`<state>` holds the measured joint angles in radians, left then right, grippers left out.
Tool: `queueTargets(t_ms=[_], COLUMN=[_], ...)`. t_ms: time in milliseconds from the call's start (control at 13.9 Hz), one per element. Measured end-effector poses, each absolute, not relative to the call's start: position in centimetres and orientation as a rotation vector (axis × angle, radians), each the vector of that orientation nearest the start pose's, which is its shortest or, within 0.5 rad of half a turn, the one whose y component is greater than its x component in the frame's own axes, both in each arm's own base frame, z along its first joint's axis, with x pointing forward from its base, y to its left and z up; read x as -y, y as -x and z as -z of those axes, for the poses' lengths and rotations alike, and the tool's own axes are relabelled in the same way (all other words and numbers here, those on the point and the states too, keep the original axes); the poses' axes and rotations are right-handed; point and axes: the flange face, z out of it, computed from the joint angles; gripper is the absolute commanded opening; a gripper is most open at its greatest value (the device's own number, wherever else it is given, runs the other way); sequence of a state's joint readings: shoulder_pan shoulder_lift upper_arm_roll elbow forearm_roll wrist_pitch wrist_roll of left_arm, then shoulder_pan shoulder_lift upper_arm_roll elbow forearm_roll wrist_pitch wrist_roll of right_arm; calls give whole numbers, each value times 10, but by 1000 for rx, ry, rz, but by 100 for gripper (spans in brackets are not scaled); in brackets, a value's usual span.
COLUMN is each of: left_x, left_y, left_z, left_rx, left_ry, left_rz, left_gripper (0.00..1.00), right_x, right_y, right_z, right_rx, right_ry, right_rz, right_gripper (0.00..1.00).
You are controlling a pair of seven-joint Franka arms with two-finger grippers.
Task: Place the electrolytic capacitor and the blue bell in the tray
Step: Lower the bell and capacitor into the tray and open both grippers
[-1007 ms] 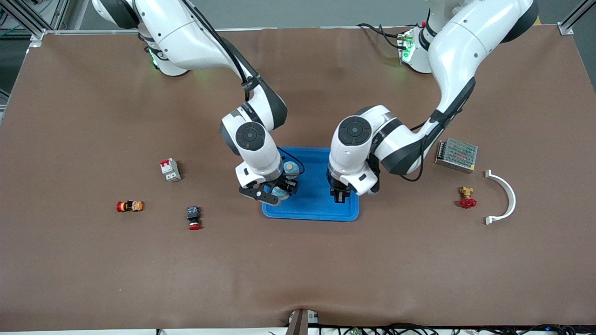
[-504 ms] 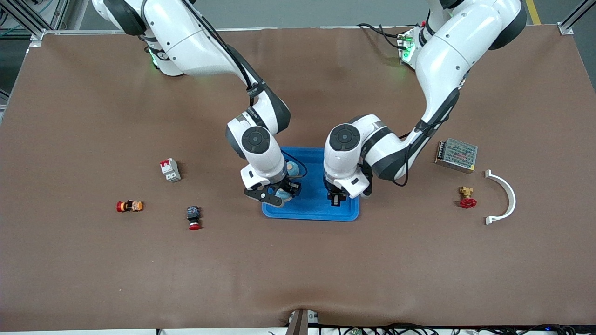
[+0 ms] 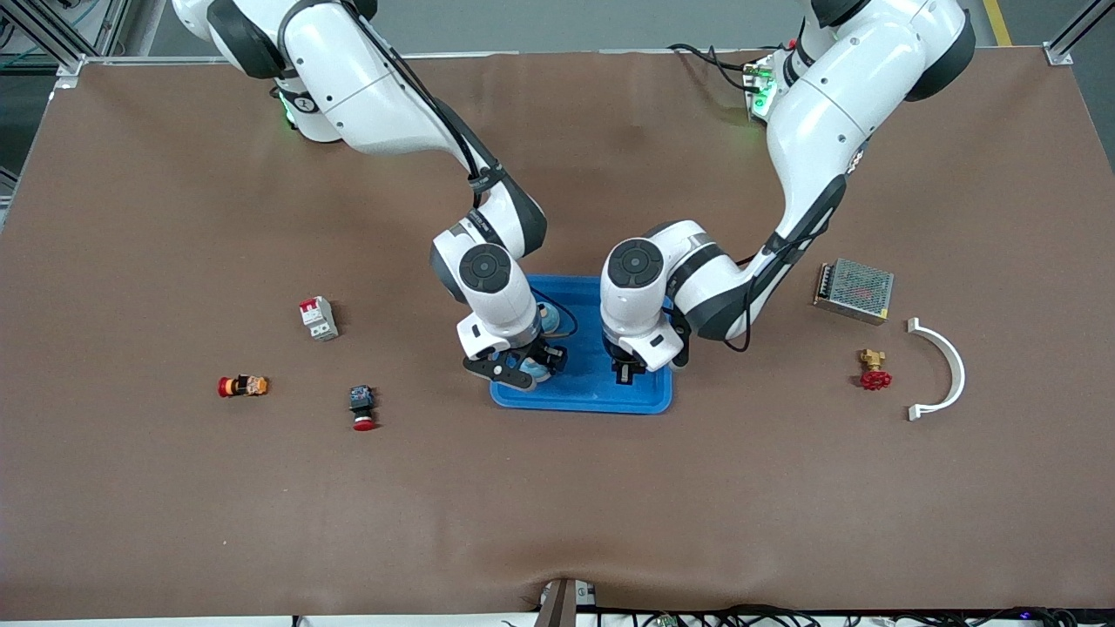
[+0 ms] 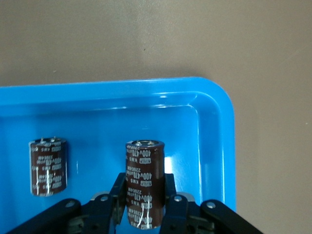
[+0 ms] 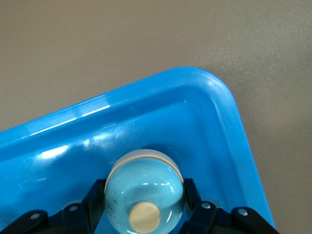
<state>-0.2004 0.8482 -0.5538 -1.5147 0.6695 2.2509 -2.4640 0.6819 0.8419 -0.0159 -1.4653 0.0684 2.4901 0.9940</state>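
The bright-blue tray point(image 3: 584, 389) lies mid-table. My left gripper point(image 3: 629, 373) point(image 4: 144, 183) hangs over the tray's end toward the left arm, near a corner, shut on a dark brown electrolytic capacitor point(image 4: 145, 161). A second capacitor of the same kind point(image 4: 48, 165) sits on the tray floor beside it. My right gripper point(image 3: 521, 369) point(image 5: 144, 190) is over the tray's end toward the right arm, shut on the light-blue bell point(image 5: 146, 175) point(image 3: 533, 364) with a tan knob. Another light-blue rounded thing point(image 3: 547, 316) shows in the tray by the right wrist.
Toward the right arm's end lie a red-and-white breaker point(image 3: 318, 318), a small orange part point(image 3: 242, 385) and a red push button point(image 3: 362, 408). Toward the left arm's end are a metal mesh box point(image 3: 854, 290), a brass valve with a red handle point(image 3: 872, 370) and a white curved bracket point(image 3: 941, 366).
Both grippers have drifted a little toward the tray's middle, each keeping its grip. The right gripper with the bell sits lower over the tray than before.
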Motion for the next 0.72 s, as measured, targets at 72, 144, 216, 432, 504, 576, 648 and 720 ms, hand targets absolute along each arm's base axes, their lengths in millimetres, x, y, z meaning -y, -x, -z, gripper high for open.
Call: queueTargets(t_ms=[72, 144, 216, 432, 504, 576, 648, 720], left_x=[422, 422, 422, 422, 422, 422, 423, 424], left_y=[-573, -573, -572, -570, -569, -569, -567, -566], left_z=[-209, -206, -203, -198, -197, -196, -194, -192], left_rx=[2111, 2106, 2102, 2093, 2092, 2089, 2082, 2075], left_ry=[2382, 2380, 2379, 2377, 2377, 2378, 2381, 2383], left_rz=[185, 182, 180, 174, 174, 174, 176, 176], left_gripper=[0, 0, 0, 0, 0, 0, 0, 0], right_x=[-457, -457, -457, -458, -459, -459, -460, -461], right_y=[-578, -578, -578, -579, -580, -580, -582, -584], right_z=[-196, -195, -196, -198, -199, -201, -204, -208], right_rx=[-551, -551, -551, -545, -542, -539, -536, -533], right_ry=[2928, 2929, 2929, 2928, 2927, 2925, 2921, 2917], right_rz=[147, 147, 148, 157, 161, 167, 175, 185], right_gripper=[84, 100, 100, 100, 100, 100, 100, 100])
